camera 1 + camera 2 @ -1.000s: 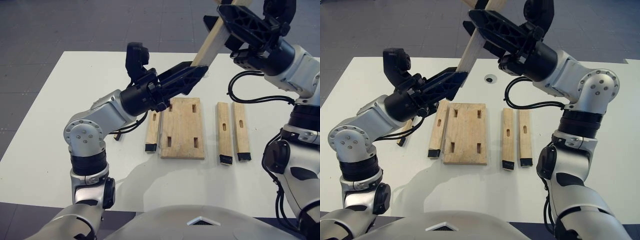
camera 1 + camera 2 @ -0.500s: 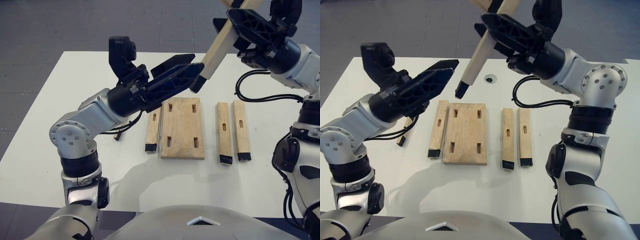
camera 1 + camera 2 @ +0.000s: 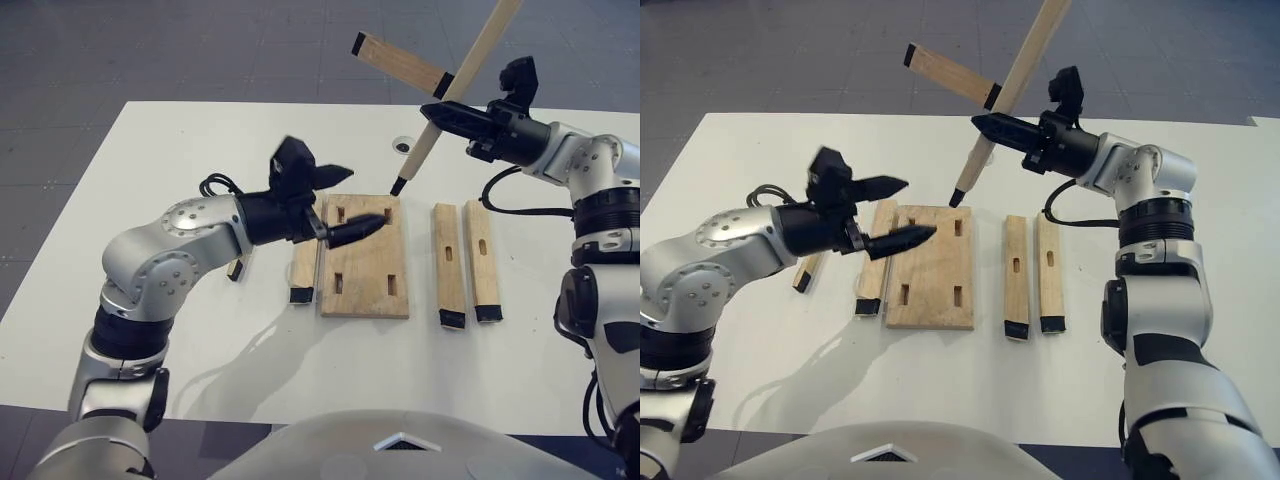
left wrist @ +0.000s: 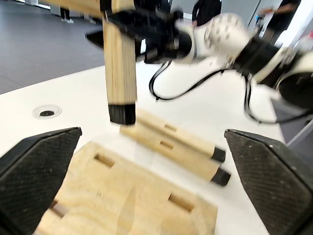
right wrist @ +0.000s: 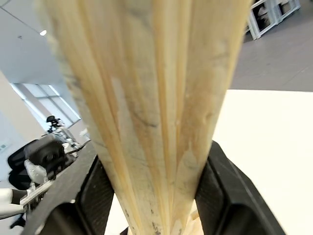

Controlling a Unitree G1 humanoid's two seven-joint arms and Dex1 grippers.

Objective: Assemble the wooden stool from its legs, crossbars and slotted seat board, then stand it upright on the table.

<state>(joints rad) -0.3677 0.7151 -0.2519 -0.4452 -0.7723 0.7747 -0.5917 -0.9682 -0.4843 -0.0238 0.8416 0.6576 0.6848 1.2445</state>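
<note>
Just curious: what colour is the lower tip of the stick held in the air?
Black tip on a pale wooden stick; clearest in the left wrist view.

Left jaws wide apart, right jaws clamped.

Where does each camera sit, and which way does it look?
Left eye: on the head, looking down over both arms at the seat board.
Right eye: beside it, same scene.
Left wrist: between its open jaws, facing the seat board and the held leg.
Right wrist: between jaws clamped on that leg.
Shared: both wrist views show the held leg.
</note>
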